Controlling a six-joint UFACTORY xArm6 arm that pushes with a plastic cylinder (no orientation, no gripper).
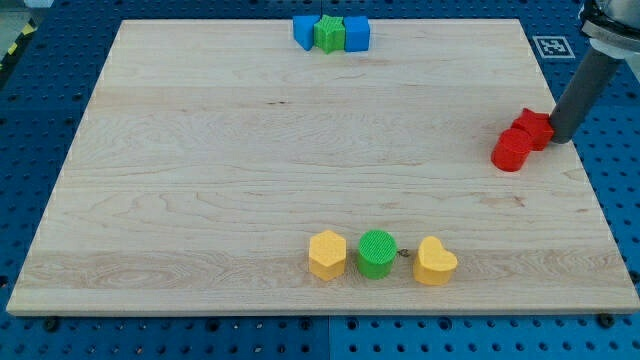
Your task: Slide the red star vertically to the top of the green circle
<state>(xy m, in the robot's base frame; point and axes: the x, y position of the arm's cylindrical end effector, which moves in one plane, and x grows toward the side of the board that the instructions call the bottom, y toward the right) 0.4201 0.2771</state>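
Note:
The red star [534, 127] lies near the board's right edge, touching a red round block [512, 150] at its lower left. My tip [560, 137] rests against the red star's right side. The green circle [377, 253] sits near the view's bottom, far to the lower left of the star.
A yellow hexagon [327, 254] stands left of the green circle and a yellow heart [435, 261] right of it. At the view's top a green star [329, 33] sits between a blue block [305, 31] and a blue cube [356, 33]. The wooden board [200, 150] lies on a blue perforated table.

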